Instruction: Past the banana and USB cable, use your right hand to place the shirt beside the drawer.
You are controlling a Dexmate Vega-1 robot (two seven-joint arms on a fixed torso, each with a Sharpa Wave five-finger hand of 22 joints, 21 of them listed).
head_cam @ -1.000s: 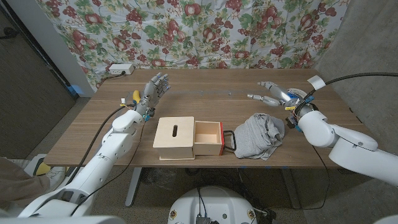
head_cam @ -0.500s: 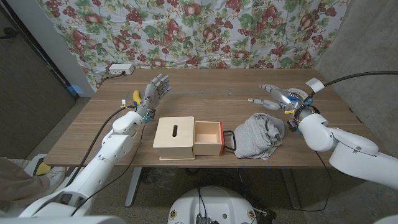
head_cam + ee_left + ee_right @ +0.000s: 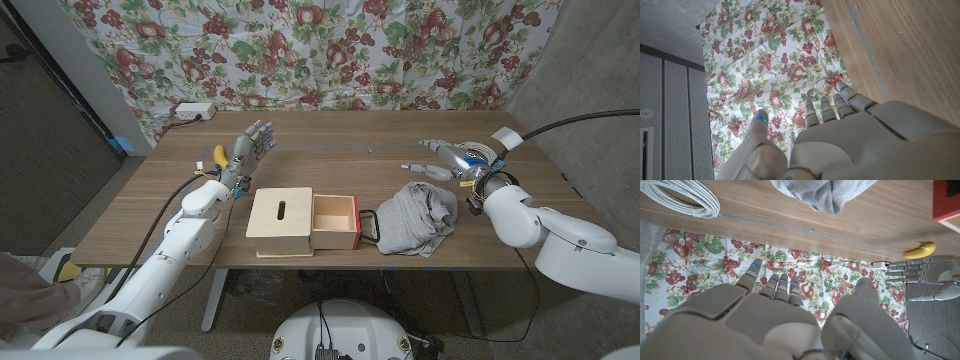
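The grey shirt (image 3: 418, 218) lies crumpled on the table, touching the right side of the wooden drawer box (image 3: 282, 222), whose drawer (image 3: 335, 220) with a red front is pulled out. My right hand (image 3: 447, 157) hovers open just behind the shirt, holding nothing. In the right wrist view, past my right hand (image 3: 765, 320), I see the shirt (image 3: 822, 192), a coiled white USB cable (image 3: 682, 197), the banana (image 3: 920, 250) and my left hand (image 3: 922, 277). My left hand (image 3: 248, 150) stands open at the far left, fingers up, partly hiding the banana (image 3: 216, 155).
A white power strip (image 3: 193, 111) lies at the table's back left edge. A floral cloth (image 3: 320, 50) hangs behind the table. Bare wood (image 3: 340, 150) stretches between the two hands. The left wrist view has my left hand (image 3: 840, 145) over the table (image 3: 910, 50).
My right hand has drifted slightly to the right and toward me, staying open. The shirt, the drawer and my left hand have not moved.
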